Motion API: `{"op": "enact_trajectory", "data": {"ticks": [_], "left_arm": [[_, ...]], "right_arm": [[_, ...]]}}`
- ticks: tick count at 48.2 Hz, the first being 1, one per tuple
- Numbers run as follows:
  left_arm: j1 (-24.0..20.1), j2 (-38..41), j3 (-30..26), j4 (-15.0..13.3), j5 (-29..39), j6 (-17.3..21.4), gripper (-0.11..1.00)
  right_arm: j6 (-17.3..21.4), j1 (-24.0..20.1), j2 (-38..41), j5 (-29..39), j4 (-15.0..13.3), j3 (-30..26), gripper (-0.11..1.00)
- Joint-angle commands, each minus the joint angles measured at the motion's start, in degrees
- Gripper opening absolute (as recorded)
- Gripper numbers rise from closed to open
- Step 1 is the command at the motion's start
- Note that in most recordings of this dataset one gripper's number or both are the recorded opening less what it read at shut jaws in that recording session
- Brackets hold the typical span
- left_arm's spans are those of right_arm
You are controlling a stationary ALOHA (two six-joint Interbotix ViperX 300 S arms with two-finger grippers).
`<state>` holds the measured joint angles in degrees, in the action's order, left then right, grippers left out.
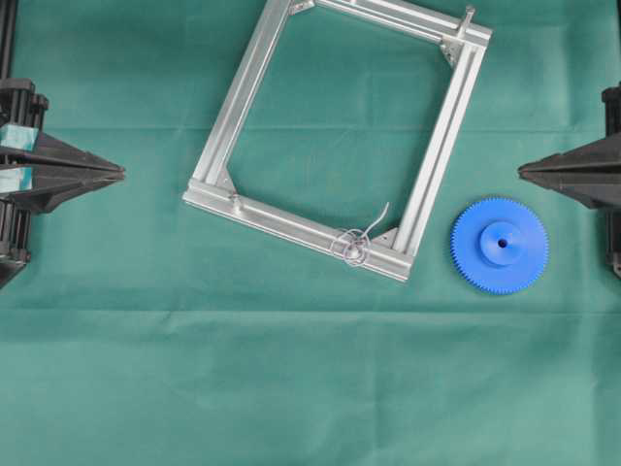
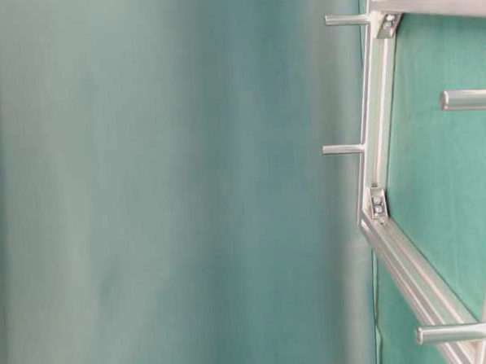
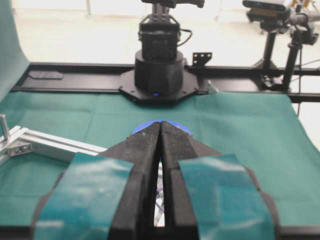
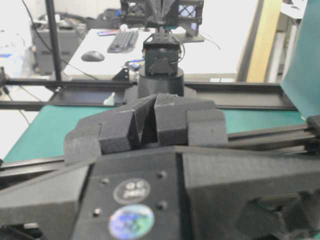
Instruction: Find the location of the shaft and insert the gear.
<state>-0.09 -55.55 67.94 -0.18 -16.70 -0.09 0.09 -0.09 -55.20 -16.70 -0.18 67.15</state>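
Observation:
The blue gear [image 1: 500, 245] lies flat on the green cloth, just right of the aluminium frame [image 1: 243, 87]. The thin shaft [image 1: 356, 248] stands on the frame's near bar by its right corner, with curly wire loops at its base. My left gripper [image 1: 120, 173] is at the left edge, shut and empty, far from both. My right gripper [image 1: 522, 170] is at the right edge, shut and empty, a short way beyond the gear. In the left wrist view the shut left gripper [image 3: 160, 125] hides most of the gear [image 3: 140, 127]. The right wrist view shows the shut right gripper [image 4: 153, 100], with the other arm's base and a desk beyond.
A plain grey peg [image 1: 467, 21] stands on the frame's far right corner. The table-level view shows the frame [image 2: 379, 142] with several pegs sticking out. The other arm's base [image 3: 159, 70] faces the left wrist camera across the cloth.

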Motion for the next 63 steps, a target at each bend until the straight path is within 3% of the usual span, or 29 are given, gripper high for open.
{"op": "enact_trajectory", "data": {"ticks": [1, 13, 24, 29, 38, 42, 52, 63], "left_arm": [[0.00, 0.35, -2.20, -0.70, 1.67, 0.35, 0.01], [0.00, -0.26, -2.37, -0.70, 4.66, 0.35, 0.00], [0.00, 0.09, -2.29, -0.70, 4.92, 0.35, 0.00], [0.00, 0.09, -2.29, -0.70, 4.92, 0.35, 0.00], [0.00, 0.09, -2.29, -0.70, 4.92, 0.35, 0.00], [0.00, 0.09, -2.29, -0.70, 4.92, 0.35, 0.00], [0.00, 0.18, -2.29, -0.70, 4.92, 0.44, 0.00], [0.00, 0.18, -2.29, -0.70, 4.92, 0.35, 0.00]], "right_arm": [[-0.18, 0.18, 0.26, 0.00, 0.00, -0.88, 0.00], [0.18, 0.18, 0.18, 13.45, 0.09, -5.36, -0.01], [0.18, 0.18, 0.00, 19.95, 0.09, -7.12, 0.04], [0.26, 0.18, -0.09, 21.80, 0.09, -7.21, 0.22], [0.62, 0.18, -0.09, 22.32, 0.09, -7.21, 0.78], [0.53, 0.18, -0.09, 22.59, 0.09, -7.21, 0.91], [0.70, 0.18, -0.09, 26.37, 0.09, -7.38, 0.92], [2.72, 0.18, -0.09, 38.41, 0.79, -9.67, 0.92]]}}
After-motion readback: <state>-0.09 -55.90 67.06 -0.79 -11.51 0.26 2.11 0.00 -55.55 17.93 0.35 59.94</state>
